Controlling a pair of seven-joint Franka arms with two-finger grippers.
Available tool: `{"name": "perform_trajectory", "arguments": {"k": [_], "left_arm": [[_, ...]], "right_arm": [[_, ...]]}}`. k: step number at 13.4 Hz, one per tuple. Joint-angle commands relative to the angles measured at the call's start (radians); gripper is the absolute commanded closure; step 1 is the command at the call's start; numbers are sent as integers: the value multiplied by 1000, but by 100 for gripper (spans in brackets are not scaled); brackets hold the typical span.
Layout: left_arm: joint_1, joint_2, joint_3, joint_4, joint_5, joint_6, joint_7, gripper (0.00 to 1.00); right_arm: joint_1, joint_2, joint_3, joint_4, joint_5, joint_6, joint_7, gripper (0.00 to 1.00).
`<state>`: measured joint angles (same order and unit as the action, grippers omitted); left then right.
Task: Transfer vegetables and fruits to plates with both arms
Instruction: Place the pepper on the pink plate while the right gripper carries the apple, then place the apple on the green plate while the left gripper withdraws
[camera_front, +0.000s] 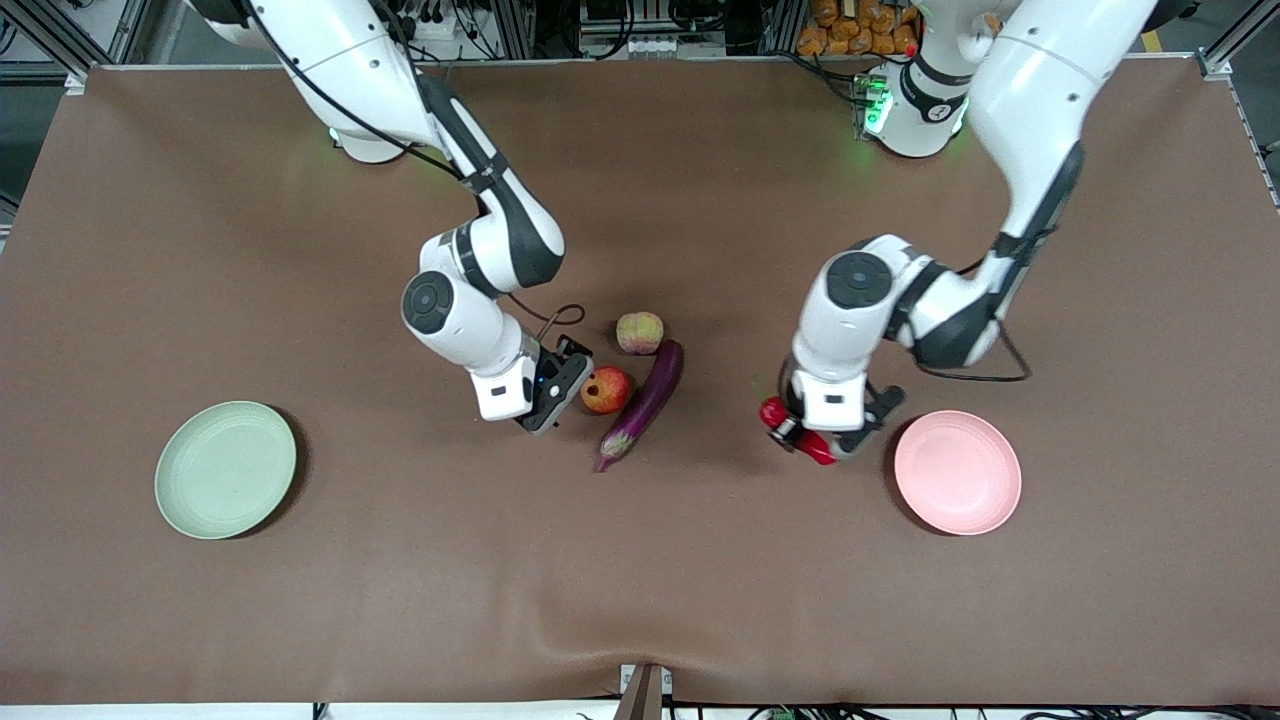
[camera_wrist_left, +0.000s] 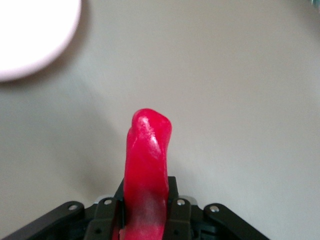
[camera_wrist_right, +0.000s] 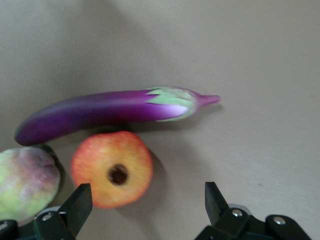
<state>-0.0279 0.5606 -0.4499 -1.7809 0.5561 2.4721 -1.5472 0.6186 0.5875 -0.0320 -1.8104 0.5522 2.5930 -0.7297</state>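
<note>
Now left fingers (camera_wrist_left: 177, 212) around chili pepper (camera_wrist_left: 146, 170).

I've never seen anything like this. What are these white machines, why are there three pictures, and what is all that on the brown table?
They are two robot arms, each ending in a two-finger tool. The wide picture looks down from across the table; the other two come from cameras on the arms' wrists. The left tool is shut on a red chili pepper, above the table beside the pink plate. The right tool is open next to the pomegranate. The purple eggplant lies beside the pomegranate, and a pale ribbed fruit sits farther from the front camera. A green plate waits toward the right arm's end. Both plates hold nothing yet.
</note>
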Motion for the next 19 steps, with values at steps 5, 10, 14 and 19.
{"name": "perform_trajectory", "arguments": {"k": [5, 10, 14, 19], "left_arm": [[113, 25, -1, 155, -133, -206, 340, 100], [229, 73, 0, 158, -127, -208, 568, 100], [298, 111, 2, 137, -123, -209, 745, 100], [417, 116, -1, 98, -134, -208, 996, 100]], "right_arm": [[95, 52, 1, -44, 178, 251, -28, 0], [113, 51, 1, -66, 178, 273, -31, 59], [35, -61, -2, -72, 180, 181, -17, 73], [-328, -247, -9, -61, 161, -322, -117, 65]]}}
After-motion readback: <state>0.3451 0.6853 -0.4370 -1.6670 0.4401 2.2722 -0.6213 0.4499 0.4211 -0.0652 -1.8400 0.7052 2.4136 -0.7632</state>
